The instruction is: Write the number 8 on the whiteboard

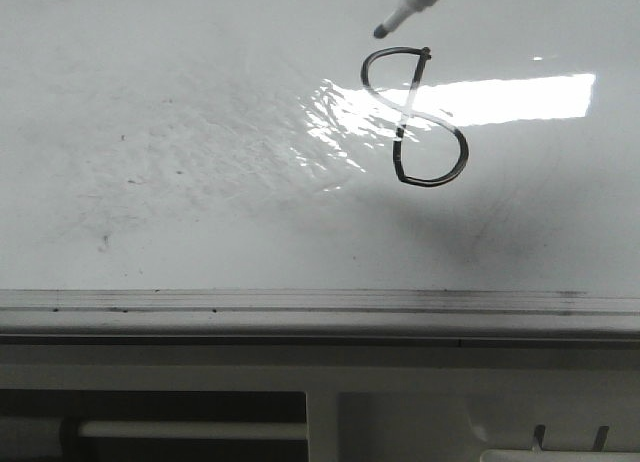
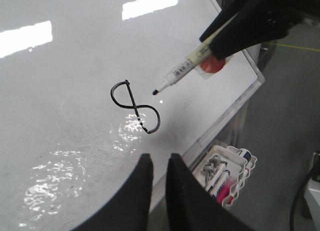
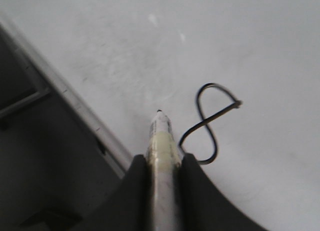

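The number 8 (image 1: 402, 130) is a thin black slanted figure on the whiteboard (image 1: 200, 182), partly under a bright glare patch. It also shows in the left wrist view (image 2: 135, 107) and the right wrist view (image 3: 206, 122). My right gripper (image 3: 162, 158) is shut on a white marker (image 3: 161, 136), which enters the front view from the top (image 1: 405, 12). The marker's dark tip (image 2: 155, 92) is just off the figure's end and looks lifted off the board. My left gripper (image 2: 160, 158) is slightly open and empty over the board's edge.
A grey edge rail (image 1: 300, 302) runs along the board's near side, with white slotted casing (image 1: 400, 402) below it. A white tray of markers (image 2: 225, 171) hangs off the board's edge. A red round thing (image 2: 212, 66) shows at the right gripper.
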Available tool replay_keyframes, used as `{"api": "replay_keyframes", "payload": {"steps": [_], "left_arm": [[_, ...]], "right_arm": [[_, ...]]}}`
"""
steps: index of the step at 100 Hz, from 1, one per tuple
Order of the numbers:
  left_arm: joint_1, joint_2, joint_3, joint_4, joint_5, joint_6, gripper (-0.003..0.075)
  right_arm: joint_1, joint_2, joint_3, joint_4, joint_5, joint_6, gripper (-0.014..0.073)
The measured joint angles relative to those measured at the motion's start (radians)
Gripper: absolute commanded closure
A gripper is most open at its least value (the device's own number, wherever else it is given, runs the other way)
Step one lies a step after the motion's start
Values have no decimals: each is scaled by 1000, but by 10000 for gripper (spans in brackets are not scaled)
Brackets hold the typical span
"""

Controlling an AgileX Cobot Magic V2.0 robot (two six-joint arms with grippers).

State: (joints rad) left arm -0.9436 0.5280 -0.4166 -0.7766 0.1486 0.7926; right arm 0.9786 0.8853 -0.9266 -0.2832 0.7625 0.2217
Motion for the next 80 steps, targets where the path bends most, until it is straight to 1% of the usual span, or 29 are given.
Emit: {"api": "replay_keyframes", "payload": {"steps": [4, 7, 11, 14, 22, 32, 37, 45, 58, 80], "left_arm": [[0, 18, 0, 1, 12, 0, 365], [0, 42, 0, 2, 21, 0, 323], [-2, 70, -4, 3, 36, 0, 282], [-4, 103, -10, 4, 48, 3, 272], [-14, 185, -42, 7, 99, 41, 274], [-41, 294, -100, 11, 156, 110, 280], [-58, 356, -131, 11, 174, 141, 279], [-88, 433, -177, 11, 183, 182, 280], [-119, 536, -243, 11, 187, 205, 281], [-122, 627, -289, 11, 187, 210, 287]], "right_arm": [[29, 0, 0, 7, 30, -25, 639], [54, 0, 0, 10, 48, -50, 640], [74, 7, 0, 12, 66, -74, 649], [92, 15, 0, 12, 73, -92, 664], [121, 46, 0, 22, 77, -131, 664], [139, 81, 0, 60, 76, -210, 664], [140, 96, -4, 85, 79, -253, 664], [141, 114, -6, 107, 79, -286, 664], [143, 118, -10, 133, 72, -305, 664], [143, 118, -10, 198, 54, -353, 664]]}}
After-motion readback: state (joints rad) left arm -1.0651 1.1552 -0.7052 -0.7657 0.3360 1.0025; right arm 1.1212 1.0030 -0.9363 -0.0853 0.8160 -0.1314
